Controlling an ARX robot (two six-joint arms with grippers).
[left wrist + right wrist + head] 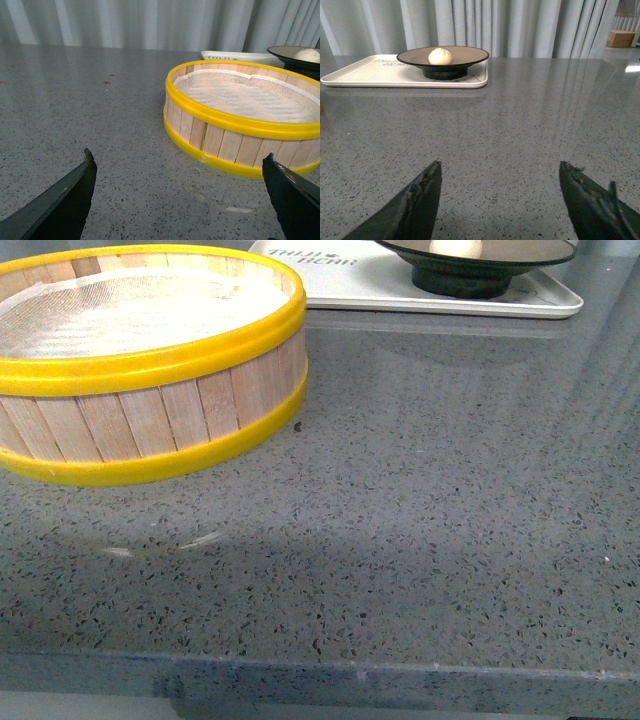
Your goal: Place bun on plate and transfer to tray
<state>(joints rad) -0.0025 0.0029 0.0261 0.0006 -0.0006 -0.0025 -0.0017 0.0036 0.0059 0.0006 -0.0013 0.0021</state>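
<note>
- Front view: steamer basket (140,360) at near left of the grey speckled counter (420,540), yellow-rimmed, wooden slats round the side, pale mesh liner inside and nothing lying on it; white tray (380,285) at far edge, right of the basket, faint grey lettering on its far-left part; plate (480,265) standing on the tray, black pedestal foot on the tray's right part; bun (455,247) only partly visible at the top edge, resting on the plate; neither arm in sight
- Right wrist view: bun (440,56) sitting near the middle of the tan plate (465,55), pleated top up; plate on the tray (365,75), toward the end nearer the open counter; right gripper (500,200) low over bare counter (520,130), well apart from the tray, both dark fingers (415,205) spread wide with nothing between them; grey curtain behind
- Left wrist view: left gripper (177,200) also spread wide, grasping nothing, dark fingertips (70,195) above the counter (90,115); steamer basket (245,115) just beyond them, untouched; tray (225,54) edge and plate (285,52) with bun (307,54) showing past the basket's far rim
</note>
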